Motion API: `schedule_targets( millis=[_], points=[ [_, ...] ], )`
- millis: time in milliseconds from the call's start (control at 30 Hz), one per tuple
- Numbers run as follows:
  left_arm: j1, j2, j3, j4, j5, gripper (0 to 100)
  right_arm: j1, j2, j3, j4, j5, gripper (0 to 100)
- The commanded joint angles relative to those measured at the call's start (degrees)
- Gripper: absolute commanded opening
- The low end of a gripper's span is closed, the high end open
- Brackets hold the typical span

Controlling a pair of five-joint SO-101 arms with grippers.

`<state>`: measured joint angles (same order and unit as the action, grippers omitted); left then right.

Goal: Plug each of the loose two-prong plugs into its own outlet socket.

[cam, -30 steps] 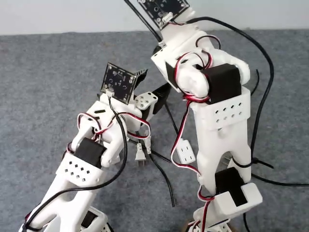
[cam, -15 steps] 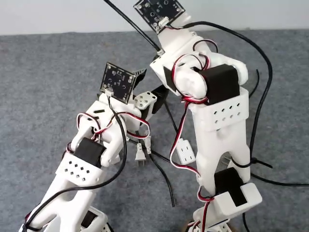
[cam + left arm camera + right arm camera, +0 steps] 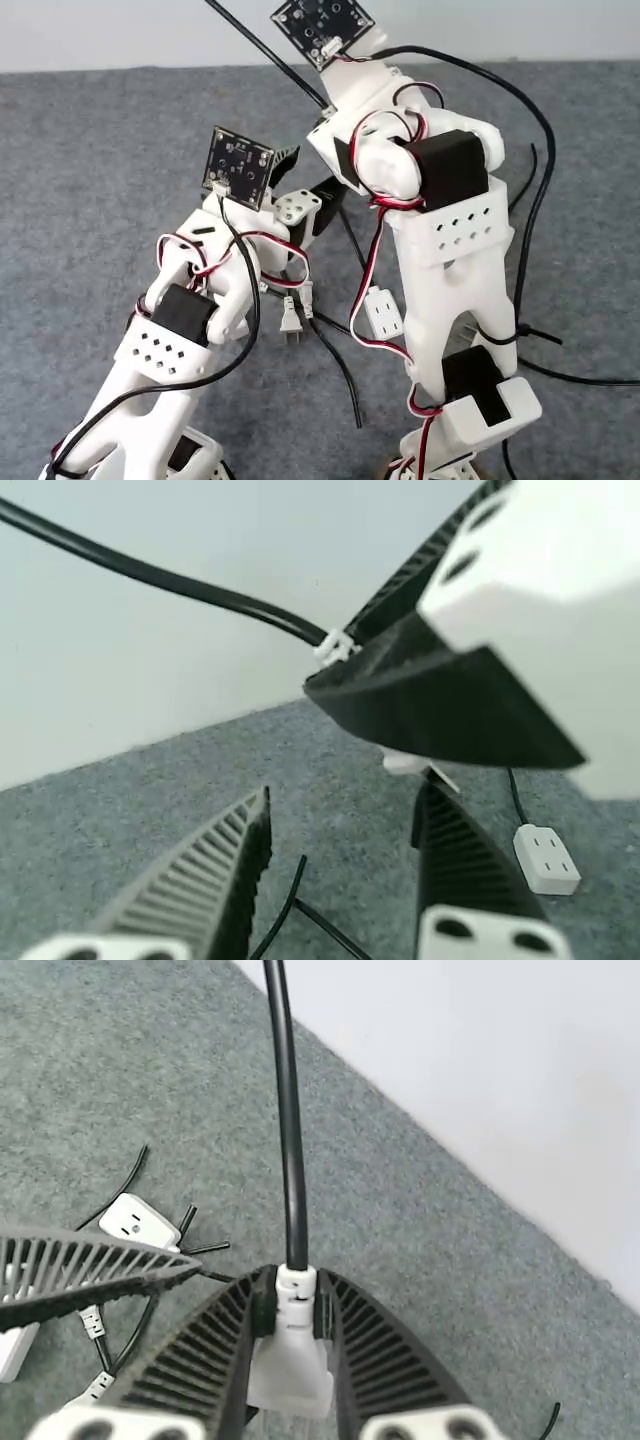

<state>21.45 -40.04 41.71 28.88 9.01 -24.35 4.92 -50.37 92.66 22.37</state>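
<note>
The left arm (image 3: pixel 185 330) is stretched forward, and the left gripper (image 3: pixel 345 810) is held with its fingers partly open. The right arm (image 3: pixel 455 240) is raised higher beside it, and the right gripper (image 3: pixel 293 1282) is clamped around a white plug (image 3: pixel 290 1365), just above the left gripper.

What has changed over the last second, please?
The right arm, its gripper shut on a plug, swung slightly leftward in the high view, its cord following. The left arm edged the same way. The outlet and loose plug stayed put.
</note>
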Motion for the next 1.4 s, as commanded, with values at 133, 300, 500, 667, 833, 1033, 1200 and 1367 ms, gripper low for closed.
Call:
schedule_targets(
  millis=[133, 300, 500, 667, 833, 1033, 1200, 1367],
  points=[
    [1.3, -2.0, -2.3, 1.1, 1.2, 23, -0.7, 0.4, 0.1, -4.3, 1.1, 0.8],
    [1.5, -4.0, -1.4, 1.0, 1.0, 23, -0.7, 0.0, 0.1, -2.8, -0.2, 0.8],
    [1.5, -7.7, 1.7, -0.9, -0.7, 22, -1.1, -0.3, -0.4, -0.9, -1.8, 0.8],
    [1.1, -7.6, 3.6, -4.0, -0.6, 22, -1.1, -0.2, 0.0, 0.0, -1.8, 0.8],
    [-0.7, -7.6, 4.0, -5.2, -0.5, 23, -3.9, -2.2, 0.0, 3.2, -1.4, 0.8],
    [-0.7, -7.5, 4.4, -5.3, -0.5, 23, -4.2, -5.2, 0.0, 3.8, -1.6, 0.8],
    [-0.7, -7.5, 4.8, -5.4, -0.6, 23, -4.3, -6.1, -0.3, 6.2, -1.4, 0.8],
    [-0.7, -3.3, 5.1, -8.1, -0.6, 23, -4.1, -6.0, -0.1, 8.0, -1.4, 0.8]
  ],
)
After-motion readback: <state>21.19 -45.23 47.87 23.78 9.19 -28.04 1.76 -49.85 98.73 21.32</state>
